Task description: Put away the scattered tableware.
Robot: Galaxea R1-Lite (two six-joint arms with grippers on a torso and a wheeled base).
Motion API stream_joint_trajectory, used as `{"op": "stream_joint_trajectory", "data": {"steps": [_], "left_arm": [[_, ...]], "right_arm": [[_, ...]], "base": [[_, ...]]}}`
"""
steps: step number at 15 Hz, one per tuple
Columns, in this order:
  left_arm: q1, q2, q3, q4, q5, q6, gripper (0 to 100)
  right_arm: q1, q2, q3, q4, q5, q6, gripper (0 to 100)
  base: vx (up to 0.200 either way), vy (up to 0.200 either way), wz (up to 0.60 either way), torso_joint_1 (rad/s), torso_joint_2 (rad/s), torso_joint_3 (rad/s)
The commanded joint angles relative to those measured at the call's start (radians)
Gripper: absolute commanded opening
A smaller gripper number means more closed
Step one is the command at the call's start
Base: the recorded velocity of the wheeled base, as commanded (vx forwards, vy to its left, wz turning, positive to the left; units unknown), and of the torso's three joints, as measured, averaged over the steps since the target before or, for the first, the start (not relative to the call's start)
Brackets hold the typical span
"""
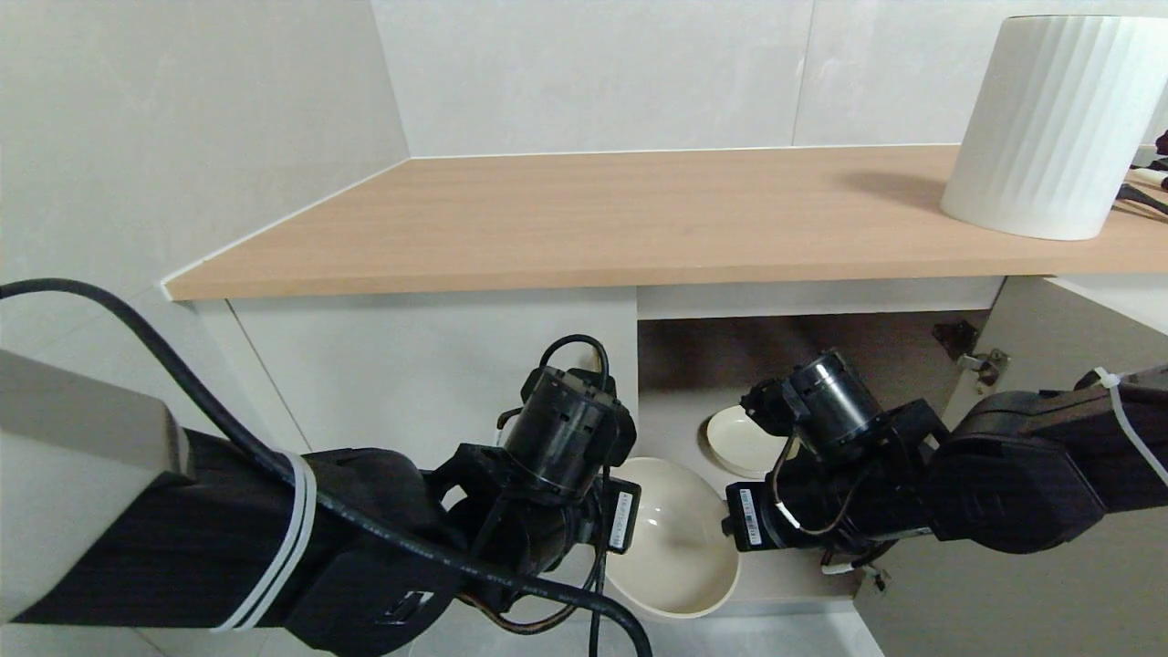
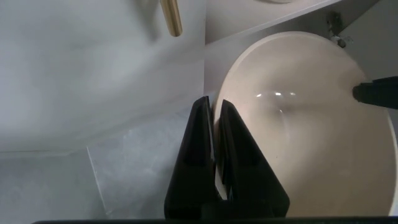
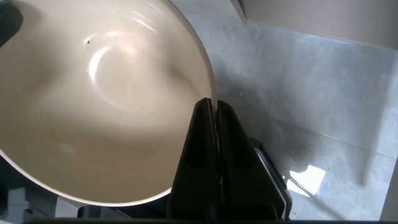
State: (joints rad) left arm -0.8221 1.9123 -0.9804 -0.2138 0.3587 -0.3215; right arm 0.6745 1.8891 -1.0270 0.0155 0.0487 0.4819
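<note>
Left claw (image 2: 214,104) and right claw (image 3: 215,104) each pinch the bowl (image 1: 680,547) rim; head view adds maybe a plate (image 1: 737,444) behind.

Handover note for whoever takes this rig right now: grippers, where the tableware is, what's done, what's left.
Grippers: the left gripper is shut on the rim of the bowl; the right gripper is shut on the opposite rim.
Things: the bowl is held between both arms at the mouth of the open cabinet, not yet set down.
Done: a small dish lies inside the cabinet.
Left: probably ease the bowl in, set it down and release both grippers.
</note>
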Motion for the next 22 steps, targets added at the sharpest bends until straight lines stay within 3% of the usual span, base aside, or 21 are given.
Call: {"op": "stream_joint_trajectory", "data": {"steps": [1, 2, 3, 9, 15, 22], "left_arm": [[0.0, -0.001, 0.003, -0.001, 0.0, 0.001, 0], [0.0, -0.003, 0.005, -0.001, 0.002, 0.001, 0], [0.0, -0.004, 0.005, -0.001, 0.002, 0.001, 100], [0.017, -0.061, 0.005, -0.001, 0.006, 0.001, 100], [0.058, -0.182, 0.006, 0.004, 0.008, 0.005, 100], [0.061, -0.18, 0.006, 0.004, 0.008, 0.005, 100]], "right_arm": [[0.0, 0.001, 0.001, 0.0, 0.0, 0.001, 0], [0.0, 0.001, 0.001, 0.0, 0.0, 0.001, 0], [0.0, 0.001, 0.001, 0.0, 0.0, 0.0, 0], [-0.016, 0.01, 0.002, 0.0, -0.006, 0.012, 0], [-0.243, 0.125, -0.084, 0.0, -0.128, 0.053, 0], [-0.308, 0.192, -0.223, 0.0, -0.263, 0.185, 0]], "base": [[0.0, 0.0, 0.0, 0.0, 0.0, 0.0], [0.0, 0.0, 0.0, 0.0, 0.0, 0.0], [0.0, 0.0, 0.0, 0.0, 0.0, 0.0], [0.0, 0.0, 0.0, 0.0, 0.0, 0.0], [0.0, 0.0, 0.0, 0.0, 0.0, 0.0], [0.0, 0.0, 0.0, 0.0, 0.0, 0.0]]}}
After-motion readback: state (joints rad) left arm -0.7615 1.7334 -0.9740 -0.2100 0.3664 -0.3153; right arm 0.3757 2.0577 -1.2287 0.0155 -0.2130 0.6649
